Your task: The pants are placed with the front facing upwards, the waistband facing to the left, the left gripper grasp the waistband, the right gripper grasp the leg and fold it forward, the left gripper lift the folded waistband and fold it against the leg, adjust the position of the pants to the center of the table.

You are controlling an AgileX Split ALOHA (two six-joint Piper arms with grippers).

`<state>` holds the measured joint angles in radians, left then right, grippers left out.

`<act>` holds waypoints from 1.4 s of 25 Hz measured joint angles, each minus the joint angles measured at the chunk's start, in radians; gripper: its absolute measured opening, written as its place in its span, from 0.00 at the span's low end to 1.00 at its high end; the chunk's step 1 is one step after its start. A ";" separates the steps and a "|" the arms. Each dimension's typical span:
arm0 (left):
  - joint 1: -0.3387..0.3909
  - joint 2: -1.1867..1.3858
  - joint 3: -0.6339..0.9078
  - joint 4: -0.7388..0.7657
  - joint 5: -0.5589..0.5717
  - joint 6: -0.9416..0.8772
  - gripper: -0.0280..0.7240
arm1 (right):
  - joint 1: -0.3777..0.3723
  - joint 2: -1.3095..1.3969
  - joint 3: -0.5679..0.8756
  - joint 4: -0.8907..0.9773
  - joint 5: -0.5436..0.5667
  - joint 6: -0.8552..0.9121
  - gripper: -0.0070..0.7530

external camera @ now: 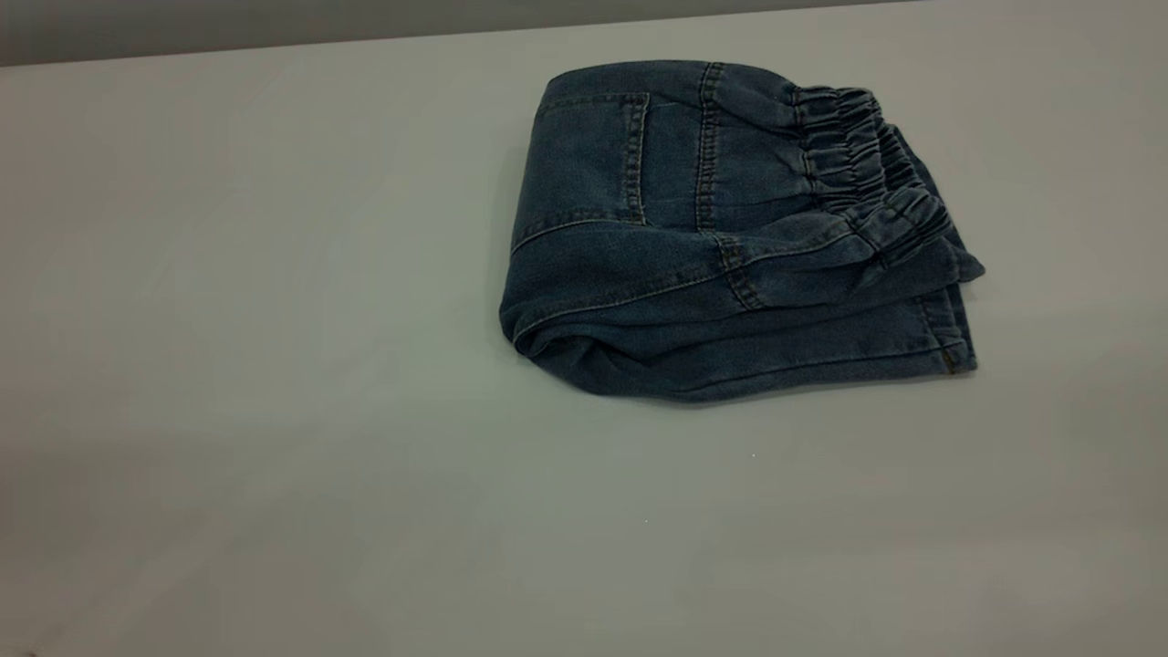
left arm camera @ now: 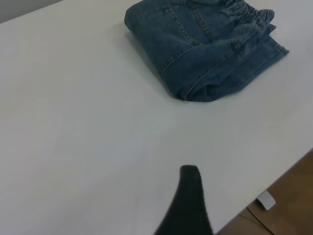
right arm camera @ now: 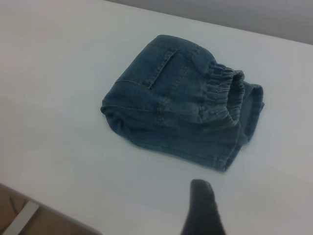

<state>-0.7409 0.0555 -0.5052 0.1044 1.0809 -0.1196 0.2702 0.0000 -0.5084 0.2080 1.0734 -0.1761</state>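
Note:
The pants lie folded into a compact blue denim bundle on the table, right of its middle and towards the far edge. The waistband, gathered and puckered, rests on top at the bundle's right end, over the leg hems. Neither gripper shows in the exterior view. In the left wrist view a black part of my left gripper hangs above bare table, well short of the pants. The right gripper is likewise held back from the pants, touching nothing.
The table's far edge meets a grey wall. Near the left arm, the table's edge borders brown floor with a small white object and a cable. A pale bracket sits below the table edge near the right arm.

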 joint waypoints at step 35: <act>0.682 -0.055 0.000 -0.001 -0.002 -0.001 0.79 | -0.295 0.000 0.001 0.001 -0.001 0.000 0.57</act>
<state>-0.0587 0.0000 -0.5052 0.1037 1.0793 -0.1205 -0.0250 0.0000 -0.5075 0.2088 1.0727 -0.1761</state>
